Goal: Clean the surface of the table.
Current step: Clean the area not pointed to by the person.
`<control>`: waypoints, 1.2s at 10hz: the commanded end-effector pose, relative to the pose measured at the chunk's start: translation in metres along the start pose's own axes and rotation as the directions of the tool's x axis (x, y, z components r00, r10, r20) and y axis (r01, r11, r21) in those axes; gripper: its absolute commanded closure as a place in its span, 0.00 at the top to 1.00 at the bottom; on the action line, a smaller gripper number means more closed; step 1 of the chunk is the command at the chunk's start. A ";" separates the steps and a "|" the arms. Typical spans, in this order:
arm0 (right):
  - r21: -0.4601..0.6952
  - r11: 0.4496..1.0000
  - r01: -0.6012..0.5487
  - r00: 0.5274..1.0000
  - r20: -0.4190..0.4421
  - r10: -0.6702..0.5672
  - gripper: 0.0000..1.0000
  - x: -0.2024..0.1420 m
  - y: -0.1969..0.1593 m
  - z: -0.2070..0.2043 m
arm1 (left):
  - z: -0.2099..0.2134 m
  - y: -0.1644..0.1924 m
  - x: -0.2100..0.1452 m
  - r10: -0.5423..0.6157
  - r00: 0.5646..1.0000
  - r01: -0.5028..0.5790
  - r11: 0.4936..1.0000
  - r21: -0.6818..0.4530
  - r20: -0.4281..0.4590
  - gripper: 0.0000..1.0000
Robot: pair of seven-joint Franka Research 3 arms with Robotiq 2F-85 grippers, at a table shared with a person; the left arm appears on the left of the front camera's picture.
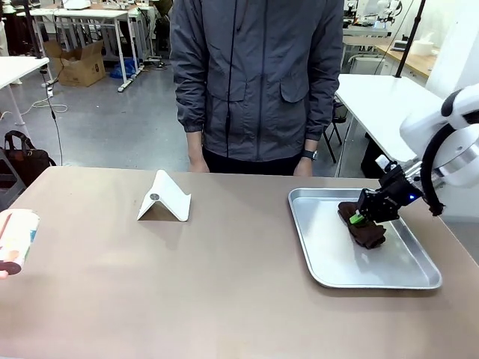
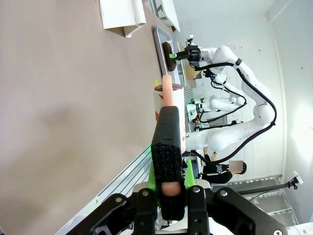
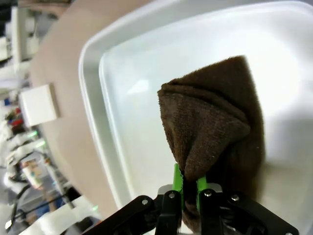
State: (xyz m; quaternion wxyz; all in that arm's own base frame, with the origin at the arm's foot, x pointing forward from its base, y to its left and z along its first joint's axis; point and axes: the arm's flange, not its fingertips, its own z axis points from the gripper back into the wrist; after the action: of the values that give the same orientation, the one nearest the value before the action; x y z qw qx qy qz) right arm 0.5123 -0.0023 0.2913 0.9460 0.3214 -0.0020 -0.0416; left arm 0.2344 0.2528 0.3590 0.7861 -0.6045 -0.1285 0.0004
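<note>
The brownish-taupe table (image 1: 224, 292) spreads across the front view and shows again in the left wrist view (image 2: 58, 98). At its right a dark brown cloth (image 1: 368, 233) lies bunched in a silver tray (image 1: 329, 258). My right gripper (image 1: 358, 219) is shut on a fold of the cloth (image 3: 215, 122), its green pads pinching it just above the tray floor (image 3: 132, 147). At the table's left edge hangs a lint roller with a printed paper roll (image 1: 19, 238). My left gripper (image 2: 168, 171) is shut on it, clamping its black handle with a pink end, the roll beyond it.
A white folded stand (image 1: 165, 198) sits on the table left of centre. A person in a grey jacket (image 1: 258, 75) stands at the far edge, hands down by the tabletop. White-topped tables and boxes stand in the room behind.
</note>
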 end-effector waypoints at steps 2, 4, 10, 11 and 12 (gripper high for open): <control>0.327 0.940 0.095 0.983 -0.180 -0.037 0.00 -0.005 0.008 0.010 | -0.001 -0.004 -0.002 -0.005 1.000 0.005 1.000 -0.003 0.003 0.23; 0.465 0.876 0.126 0.974 -0.227 -0.020 0.00 -0.013 0.013 0.018 | -0.001 -0.004 -0.002 -0.005 1.000 0.005 1.000 -0.003 0.003 0.23; 0.770 0.603 0.210 0.976 -0.203 -0.080 0.00 -0.077 0.018 0.099 | -0.001 -0.004 -0.002 -0.005 1.000 0.005 1.000 -0.003 0.003 0.23; 0.786 0.591 0.179 0.983 -0.119 -0.139 0.00 -0.078 0.013 0.104 | -0.001 -0.004 -0.002 -0.005 1.000 0.005 1.000 -0.003 0.003 0.23; 0.726 0.661 0.192 0.970 -0.242 -0.017 0.00 -0.064 0.012 0.090 | -0.001 -0.004 -0.002 -0.005 1.000 0.005 1.000 -0.003 0.003 0.23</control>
State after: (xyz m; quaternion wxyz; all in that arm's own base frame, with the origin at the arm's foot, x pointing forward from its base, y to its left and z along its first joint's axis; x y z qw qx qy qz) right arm 0.4348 -0.0548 0.3790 0.7102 0.6961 0.0718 -0.0770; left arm 0.2341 0.2529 0.3594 0.7862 -0.6043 -0.1292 0.0003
